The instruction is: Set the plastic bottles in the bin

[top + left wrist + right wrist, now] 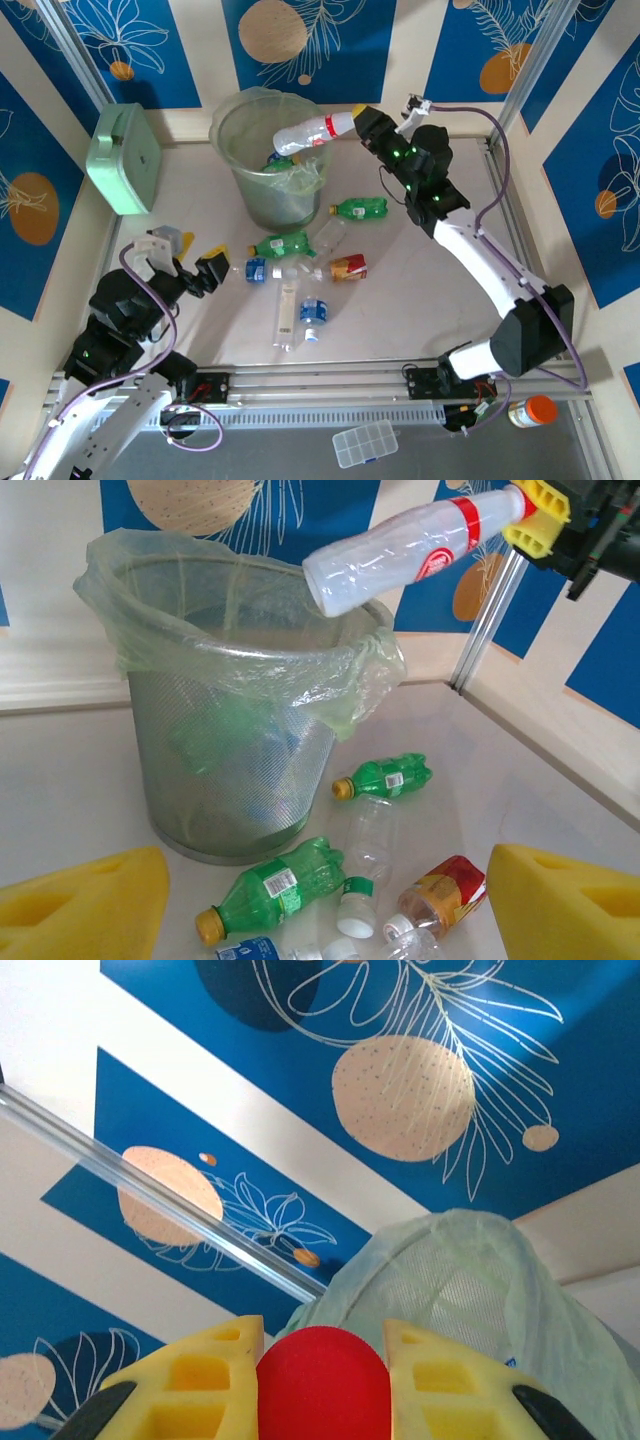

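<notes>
**A:** Where is the tall, translucent grey-green bin [262, 205] lined with clear plastic?

**B:** Far side of the table [420, 300]. The right gripper [362, 117] is clamped on the cap end of a clear, red-labelled plastic bottle [305, 133] slanting over its rim.

**A:** And the left gripper [192, 258]?

**B:** Spread wide, empty. Its wrist camera shows green bottles [275, 885] lying by the bin's base; the right wrist shows the red cap [322, 1385] between yellow pads [190, 1380].

Bright, even light falls from overhead. Shadows on the table [400, 310] are soft and faint. The top view is sharp; in the right wrist view the bottle [322, 1385], close to the lens, blurs.
</notes>
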Controlling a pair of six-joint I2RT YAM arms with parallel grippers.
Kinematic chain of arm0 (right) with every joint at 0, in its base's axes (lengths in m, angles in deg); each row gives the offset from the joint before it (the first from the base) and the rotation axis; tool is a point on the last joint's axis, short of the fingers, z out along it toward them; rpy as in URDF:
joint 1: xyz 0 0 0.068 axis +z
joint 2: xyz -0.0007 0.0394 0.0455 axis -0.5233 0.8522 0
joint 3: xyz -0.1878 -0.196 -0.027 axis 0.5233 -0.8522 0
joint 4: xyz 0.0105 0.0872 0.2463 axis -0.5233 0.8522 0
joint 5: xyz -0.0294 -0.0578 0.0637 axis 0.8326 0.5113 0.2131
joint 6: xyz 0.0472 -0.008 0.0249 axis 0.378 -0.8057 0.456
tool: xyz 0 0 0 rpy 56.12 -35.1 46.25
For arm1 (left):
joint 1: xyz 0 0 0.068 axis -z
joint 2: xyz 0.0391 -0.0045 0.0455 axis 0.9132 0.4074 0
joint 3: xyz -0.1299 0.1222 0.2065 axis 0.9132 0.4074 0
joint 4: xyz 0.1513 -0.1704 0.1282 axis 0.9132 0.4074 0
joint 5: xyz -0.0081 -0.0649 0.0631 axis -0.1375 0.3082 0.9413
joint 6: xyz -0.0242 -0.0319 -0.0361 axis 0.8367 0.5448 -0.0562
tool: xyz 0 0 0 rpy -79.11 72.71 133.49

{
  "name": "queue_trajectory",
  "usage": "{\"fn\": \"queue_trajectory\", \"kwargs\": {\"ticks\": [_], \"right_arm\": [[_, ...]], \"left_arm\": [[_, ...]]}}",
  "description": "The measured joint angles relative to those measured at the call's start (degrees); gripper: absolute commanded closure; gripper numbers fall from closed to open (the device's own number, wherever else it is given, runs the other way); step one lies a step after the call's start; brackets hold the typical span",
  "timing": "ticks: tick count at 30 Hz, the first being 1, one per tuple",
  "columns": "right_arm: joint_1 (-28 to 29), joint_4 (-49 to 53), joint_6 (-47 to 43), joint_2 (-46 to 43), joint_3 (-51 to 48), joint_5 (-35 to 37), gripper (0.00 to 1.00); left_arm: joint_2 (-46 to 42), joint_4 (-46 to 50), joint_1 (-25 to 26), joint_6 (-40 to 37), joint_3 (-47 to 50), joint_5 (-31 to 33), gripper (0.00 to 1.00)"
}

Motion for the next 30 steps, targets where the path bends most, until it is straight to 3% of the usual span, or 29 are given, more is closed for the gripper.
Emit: {"fn": "queue_trajectory", "kwargs": {"ticks": [5, 10, 20, 21, 24, 26, 30], "right_arm": [[-0.15, 2.34, -0.22, 8.09, 9.44, -1.18, 1.00], [1.36, 13.70, -5.66, 18.45, 25.83, -2.73, 1.00], [5.97, 34.25, -17.90, 35.71, 49.33, -7.30, 1.00], [6.43, 35.80, -19.04, 37.48, 51.67, -7.61, 0.98], [7.93, 38.82, -22.36, 39.93, 54.36, -7.58, 0.66], [8.76, 40.74, -23.67, 40.19, 54.36, -7.61, 0.53], [9.88, 43.56, -25.83, 40.30, 54.38, -7.78, 0.40]], "left_arm": [[0.90, -0.70, 0.00, -0.04, 0.00, -1.20, 0.17], [3.10, -0.68, 0.00, -0.83, -0.02, -2.21, 0.17], [3.72, -0.57, 0.00, -1.55, -0.39, -3.39, 0.17], [3.72, -0.46, 0.00, -1.55, -0.39, -3.43, 0.17], [3.72, 0.20, 0.00, -1.55, -0.39, -3.58, 0.17], [3.72, 0.33, 0.00, -1.55, -0.39, -3.61, 0.17], [3.72, 0.68, 0.02, -1.64, -0.39, -3.58, 0.16]]}}
